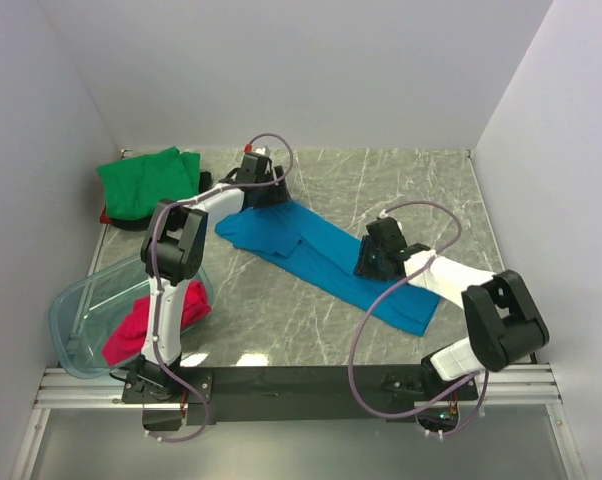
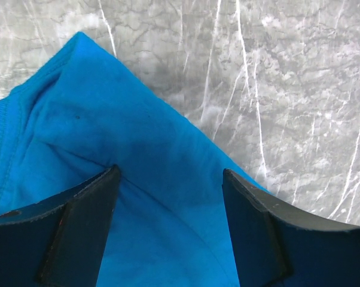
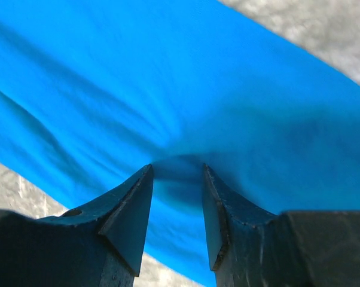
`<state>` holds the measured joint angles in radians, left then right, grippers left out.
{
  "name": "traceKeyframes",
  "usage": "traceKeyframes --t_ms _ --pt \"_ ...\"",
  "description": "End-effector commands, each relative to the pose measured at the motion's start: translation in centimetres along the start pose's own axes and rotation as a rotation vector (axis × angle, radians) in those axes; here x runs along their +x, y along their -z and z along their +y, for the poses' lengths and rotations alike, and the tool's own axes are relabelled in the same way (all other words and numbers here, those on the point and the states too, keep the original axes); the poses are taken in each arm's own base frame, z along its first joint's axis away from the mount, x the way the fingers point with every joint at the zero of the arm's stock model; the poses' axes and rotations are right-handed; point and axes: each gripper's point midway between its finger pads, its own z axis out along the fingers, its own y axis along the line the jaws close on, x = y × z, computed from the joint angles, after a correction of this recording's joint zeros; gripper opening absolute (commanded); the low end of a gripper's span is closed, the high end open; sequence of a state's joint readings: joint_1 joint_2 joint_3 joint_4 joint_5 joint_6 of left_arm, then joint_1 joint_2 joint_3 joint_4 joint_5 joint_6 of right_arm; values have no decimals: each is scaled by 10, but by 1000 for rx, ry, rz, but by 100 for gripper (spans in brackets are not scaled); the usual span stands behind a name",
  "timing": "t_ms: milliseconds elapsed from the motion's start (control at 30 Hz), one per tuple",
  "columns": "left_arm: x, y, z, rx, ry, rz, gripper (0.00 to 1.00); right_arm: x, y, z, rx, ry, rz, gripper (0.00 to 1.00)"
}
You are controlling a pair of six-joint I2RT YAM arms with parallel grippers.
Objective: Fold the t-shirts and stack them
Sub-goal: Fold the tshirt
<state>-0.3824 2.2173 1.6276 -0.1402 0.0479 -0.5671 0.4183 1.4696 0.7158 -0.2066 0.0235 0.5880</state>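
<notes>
Setting: a grey-green marbled counter (image 1: 381,185), closed in by plain white walls (image 1: 281,70) at the back and on both sides.

Blue t-shirt: the blue t-shirt (image 1: 321,255) lies stretched in a long diagonal band across the middle of the counter, running from the far left toward the near right, with soft creases along its length.

Left claw: the left claw (image 1: 271,195) hangs over the far-left end of the blue t-shirt. In the left wrist view the left claw (image 2: 171,173) is spread wide, holding nothing, with one corner of the blue t-shirt (image 2: 138,149) lying flat on the marble beneath it.

Right claw: the right claw (image 1: 369,265) sits on the near-right half of the band. In the right wrist view the right claw (image 3: 177,173) is part open over the blue t-shirt (image 3: 168,78), holding nothing, and wrinkles radiate out from the narrow gap between the tips.

Green t-shirt: the green t-shirt (image 1: 146,180) rests folded in the far-left corner, well apart from the blue one.

Magenta-red t-shirt: the magenta-red t-shirt (image 1: 141,325) lies crumpled inside a clear plastic bin (image 1: 71,310) at the near left, beside the left arm's base.
</notes>
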Motion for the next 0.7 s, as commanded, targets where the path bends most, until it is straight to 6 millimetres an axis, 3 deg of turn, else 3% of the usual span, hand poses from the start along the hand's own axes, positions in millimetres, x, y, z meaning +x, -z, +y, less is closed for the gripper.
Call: traceKeyframes --t_ms 0,67,167,267,367,400,500,667 --pt "-30 17 -4 -6 -38 -70 75 -13 24 -4 33 -4 -66 46" --pt "-56 40 -18 20 -46 -138 76 -17 34 -6 50 0 -81 46" --pt "-72 71 -30 44 -50 -183 76 -21 46 -12 71 2 -109 47" --pt "-55 83 -22 32 -41 -148 77 -17 48 -20 93 -4 -116 47" --pt "-22 81 -10 33 -31 -75 77 -11 41 -25 122 -2 -90 47" --pt "-3 77 -1 24 -28 -35 77 -6 37 -28 135 0 -72 47" --pt "26 72 6 38 -21 27 76 1 28 -32 152 4 -44 47" --pt "61 60 12 44 -36 111 76 14 19 -38 171 20 0 47"
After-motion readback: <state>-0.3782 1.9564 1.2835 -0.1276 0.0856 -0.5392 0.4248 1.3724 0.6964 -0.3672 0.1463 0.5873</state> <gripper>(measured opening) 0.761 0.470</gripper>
